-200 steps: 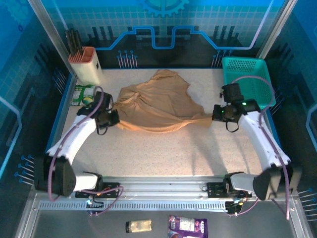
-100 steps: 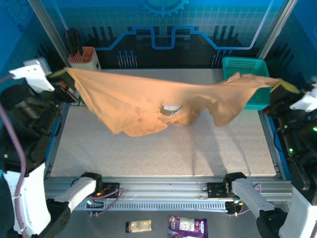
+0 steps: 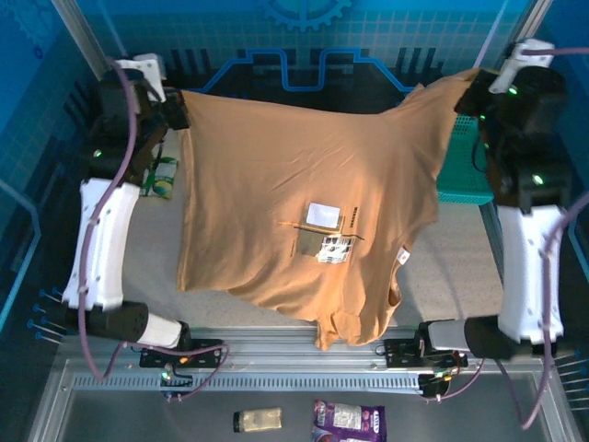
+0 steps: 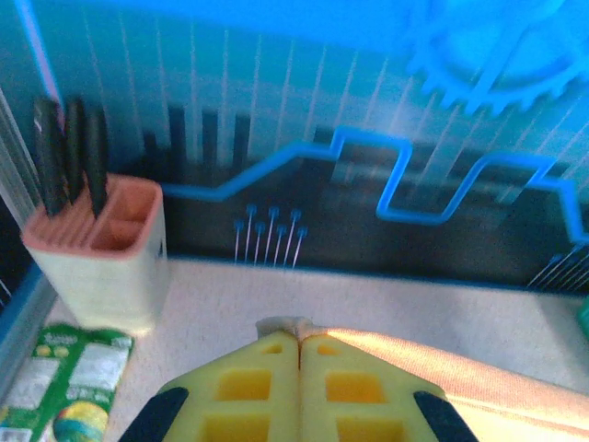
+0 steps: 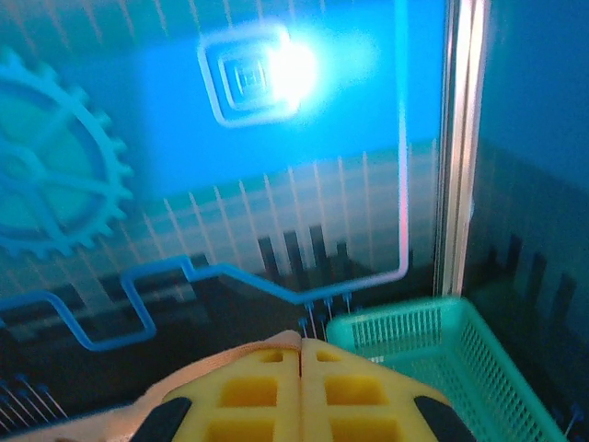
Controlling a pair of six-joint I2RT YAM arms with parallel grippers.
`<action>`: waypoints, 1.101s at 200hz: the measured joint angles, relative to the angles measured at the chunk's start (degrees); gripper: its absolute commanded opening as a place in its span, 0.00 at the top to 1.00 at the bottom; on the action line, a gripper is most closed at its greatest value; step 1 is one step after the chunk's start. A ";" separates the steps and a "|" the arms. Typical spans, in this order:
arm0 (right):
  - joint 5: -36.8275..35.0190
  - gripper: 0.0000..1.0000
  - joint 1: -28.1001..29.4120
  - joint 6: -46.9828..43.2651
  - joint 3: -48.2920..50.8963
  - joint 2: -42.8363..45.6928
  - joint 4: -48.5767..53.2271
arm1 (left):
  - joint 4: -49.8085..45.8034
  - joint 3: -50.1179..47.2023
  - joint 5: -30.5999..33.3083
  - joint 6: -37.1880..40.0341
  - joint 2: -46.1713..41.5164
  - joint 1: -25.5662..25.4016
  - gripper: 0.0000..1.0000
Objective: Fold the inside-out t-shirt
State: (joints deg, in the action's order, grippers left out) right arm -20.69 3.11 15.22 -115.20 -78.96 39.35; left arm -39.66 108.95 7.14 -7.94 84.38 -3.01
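Observation:
The inside-out t-shirt (image 3: 276, 193), tan with white tags near its middle, hangs stretched wide above the table between both raised arms. Its neck end droops toward the near table edge. My left gripper (image 3: 177, 109) is shut on the shirt's upper left corner; a bit of the fabric (image 4: 442, 364) pokes out past the yellow fingertips (image 4: 262, 354) in the left wrist view. My right gripper (image 3: 469, 85) is shut on the upper right corner, with a strip of fabric (image 5: 221, 361) running over its left finger (image 5: 253, 382).
A teal basket (image 3: 460, 180) stands at the table's right back, partly behind the shirt. A knife block (image 4: 97, 253) and a green packet (image 4: 64, 382) sit at the back left. The speckled table (image 3: 460, 276) lies below the hanging shirt.
Both arms have lifted the shirt from a crumpled heap on the table up into the air and pulled it apart. It now hangs flat and spread, lower than half a second ago.

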 measured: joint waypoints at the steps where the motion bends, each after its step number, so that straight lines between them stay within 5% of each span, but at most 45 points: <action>1: 0.13 1.00 -0.17 0.20 0.09 -0.48 -0.17 | 0.13 0.00 -0.31 -0.09 0.46 0.13 1.00; 34: 3.39 1.00 -2.60 3.15 -3.32 -11.02 -2.64 | 3.50 5.68 -6.78 -3.78 11.23 3.43 1.00; 68: 7.21 1.00 -3.96 5.84 -20.04 -20.65 -4.07 | 5.31 27.17 -14.10 -9.07 23.10 6.47 1.00; 90: 9.38 1.00 -4.68 7.19 -26.18 -21.09 -6.08 | 7.02 39.23 -17.90 -13.00 26.60 8.33 1.00; 114: 11.69 1.00 -4.81 7.93 -23.85 -16.44 -9.42 | 9.94 41.09 -21.46 -16.44 24.72 10.32 1.00; 147: 15.30 1.00 -4.92 9.07 -2.34 -1.44 -13.84 | 12.90 22.71 -24.55 -17.64 14.08 11.76 1.00; 220: 22.91 1.00 -5.05 15.06 55.36 31.78 -6.03 | 13.77 -44.61 -29.53 -17.22 -13.86 11.74 1.00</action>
State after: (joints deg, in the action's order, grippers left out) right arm 2.22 -1.93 30.28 -59.83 -47.18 33.32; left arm -25.89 64.34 -22.39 -25.17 70.52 8.73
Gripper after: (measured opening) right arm 0.063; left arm 0.051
